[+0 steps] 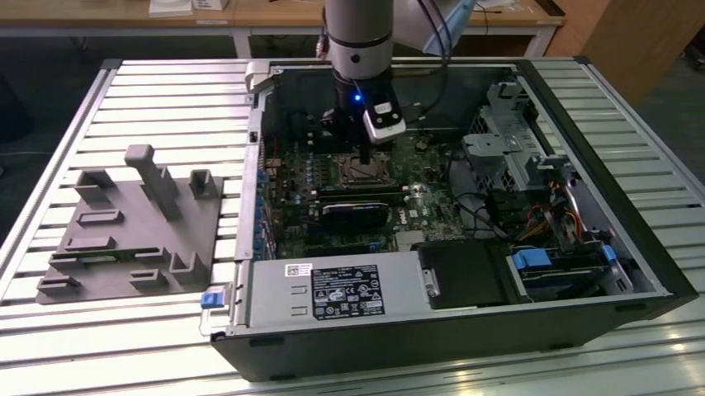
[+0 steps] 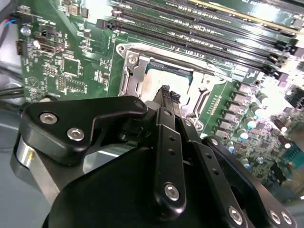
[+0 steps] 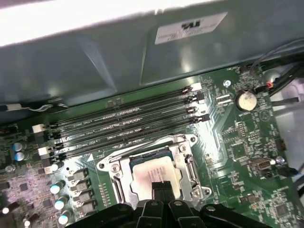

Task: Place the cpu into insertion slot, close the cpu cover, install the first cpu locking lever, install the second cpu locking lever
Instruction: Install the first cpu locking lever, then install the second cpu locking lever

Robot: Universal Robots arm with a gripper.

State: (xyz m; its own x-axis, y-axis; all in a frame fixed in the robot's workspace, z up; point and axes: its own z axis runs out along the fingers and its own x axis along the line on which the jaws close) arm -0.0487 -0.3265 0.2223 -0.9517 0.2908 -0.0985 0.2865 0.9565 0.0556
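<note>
While my gripper (image 3: pixel 161 186) hangs right over the insertion slot (image 3: pixel 153 173), its fingertips (image 2: pixel 165 91) are pinched together with nothing between them — the cpu (image 3: pixel 154 172) lies flat in the socket, silver top up, edges square to the metal rim. Memory slots (image 3: pixel 123 124) run alongside its far edge. White labels sit on the case wall (image 3: pixel 190 28) and the power supply (image 1: pixel 343 290) — print I won't read off.

I see the cpu (image 3: pixel 154 172), a flat square with a dull silver top, lying level inside the insertion slot (image 3: pixel 154 166) on the green board. The cpu cover (image 3: pixel 187 164), a thin silver frame, lies around it, beside the long memory slots.
</note>
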